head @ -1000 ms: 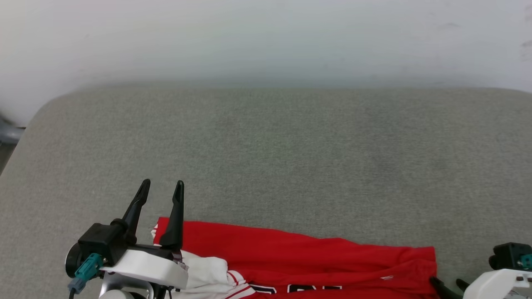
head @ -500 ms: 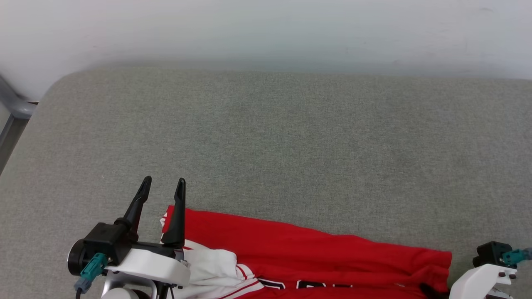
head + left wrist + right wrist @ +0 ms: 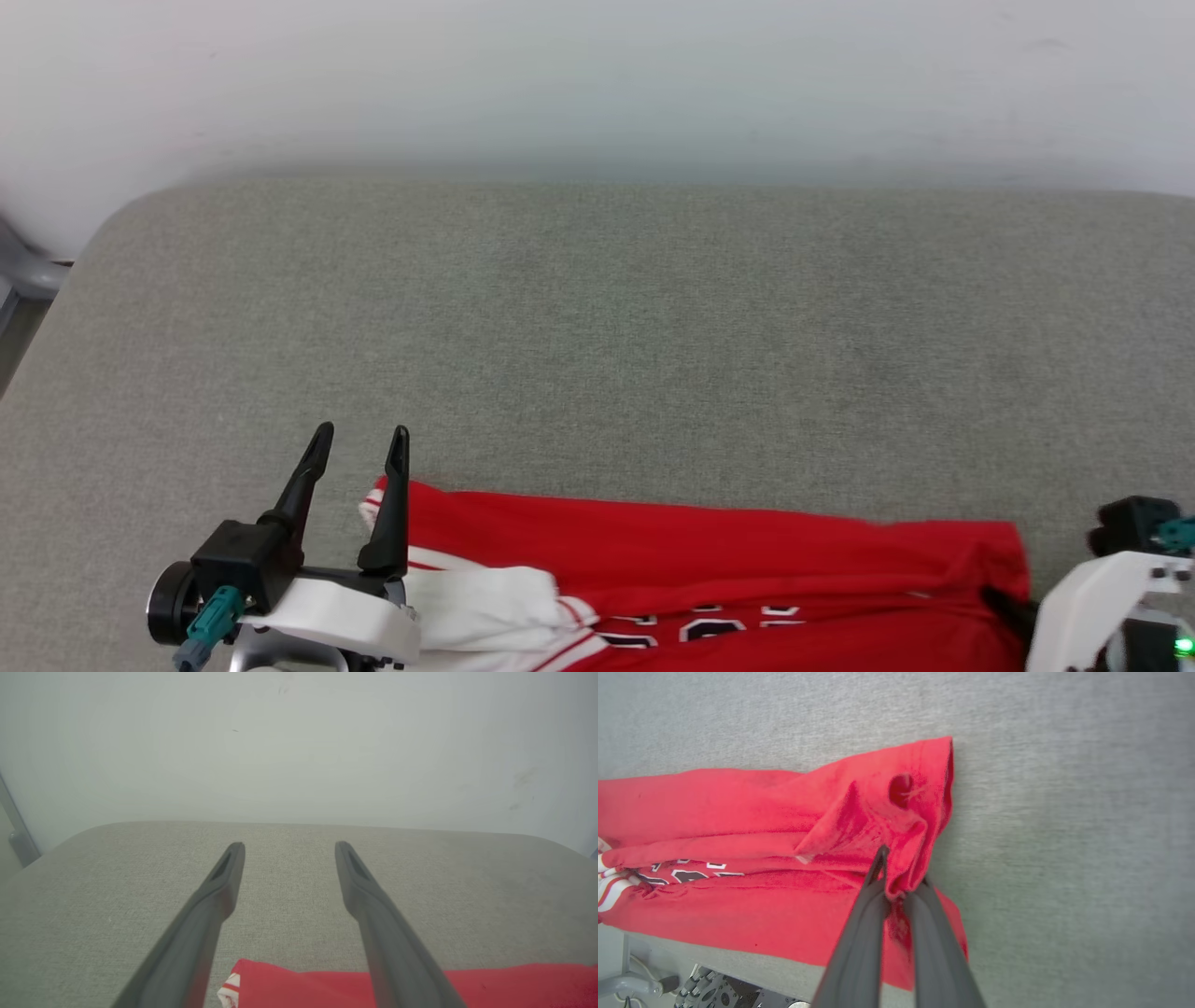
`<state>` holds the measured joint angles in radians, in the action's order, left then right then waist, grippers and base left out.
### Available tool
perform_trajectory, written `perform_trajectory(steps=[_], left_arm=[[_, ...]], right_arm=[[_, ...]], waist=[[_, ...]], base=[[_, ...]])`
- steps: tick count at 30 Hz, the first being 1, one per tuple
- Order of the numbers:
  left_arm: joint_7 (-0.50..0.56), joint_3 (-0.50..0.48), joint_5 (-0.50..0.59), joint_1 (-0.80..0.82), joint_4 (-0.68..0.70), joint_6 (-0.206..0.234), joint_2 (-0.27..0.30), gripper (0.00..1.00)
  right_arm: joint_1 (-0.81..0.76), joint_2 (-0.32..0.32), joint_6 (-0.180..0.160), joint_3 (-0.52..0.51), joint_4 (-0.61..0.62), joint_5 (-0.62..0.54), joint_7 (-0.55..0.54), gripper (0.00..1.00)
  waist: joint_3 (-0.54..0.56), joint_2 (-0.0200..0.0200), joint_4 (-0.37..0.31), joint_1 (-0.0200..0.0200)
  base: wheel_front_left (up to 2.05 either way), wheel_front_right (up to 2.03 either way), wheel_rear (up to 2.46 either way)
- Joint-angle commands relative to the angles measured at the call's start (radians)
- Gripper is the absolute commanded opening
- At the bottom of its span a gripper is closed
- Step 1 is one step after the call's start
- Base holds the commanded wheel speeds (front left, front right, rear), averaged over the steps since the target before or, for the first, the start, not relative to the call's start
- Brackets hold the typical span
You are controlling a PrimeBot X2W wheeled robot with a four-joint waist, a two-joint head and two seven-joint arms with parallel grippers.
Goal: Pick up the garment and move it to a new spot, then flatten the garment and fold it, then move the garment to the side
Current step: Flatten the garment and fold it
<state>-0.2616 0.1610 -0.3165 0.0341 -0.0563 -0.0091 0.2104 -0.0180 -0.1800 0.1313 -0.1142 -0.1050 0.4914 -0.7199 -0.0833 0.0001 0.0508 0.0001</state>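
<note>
While our right gripper (image 3: 901,872) pinches the red jersey (image 3: 709,551) at 5 o'clock | left gripper (image 3: 362,434) wide, empty | pick-up step | next: we drag the jersey.

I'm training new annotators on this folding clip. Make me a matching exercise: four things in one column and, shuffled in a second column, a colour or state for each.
Things
1. left hand
2. right hand
3. sleeve
4. pad

Colours or states
A. white, bunched
B. shut on the jersey
C. grey, lying under the cloth
D. open, holding nothing

Pairs: 1-D, 2-B, 3-A, 4-C
</note>
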Motion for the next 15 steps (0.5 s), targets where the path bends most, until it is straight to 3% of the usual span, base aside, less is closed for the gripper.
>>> perform_trajectory(steps=[1, 10, 15], left_arm=[[-0.004, -0.002, 0.007, -0.014, -0.002, -0.004, -0.004, 1.00], [-0.004, -0.007, 0.025, -0.028, -0.011, -0.015, -0.016, 1.00], [-0.004, -0.014, 0.033, -0.039, -0.017, -0.017, -0.018, 1.00]], right_arm=[[0.010, -0.020, -0.001, -0.029, 0.003, -0.009, -0.007, 0.00], [0.004, -0.056, -0.001, -0.266, 0.002, -0.042, -0.054, 0.00], [-0.003, -0.037, -0.001, -0.352, 0.017, -0.044, -0.094, 0.00]], waist=[[0.011, -0.0001, -0.010, -0.0001], [0.030, -0.0001, -0.028, -0.0001], [0.039, -0.0001, -0.043, -0.0001]], base=[[0.00, 0.00, 0.00], [0.00, 0.00, 0.00], [0.00, 0.00, 0.00]])
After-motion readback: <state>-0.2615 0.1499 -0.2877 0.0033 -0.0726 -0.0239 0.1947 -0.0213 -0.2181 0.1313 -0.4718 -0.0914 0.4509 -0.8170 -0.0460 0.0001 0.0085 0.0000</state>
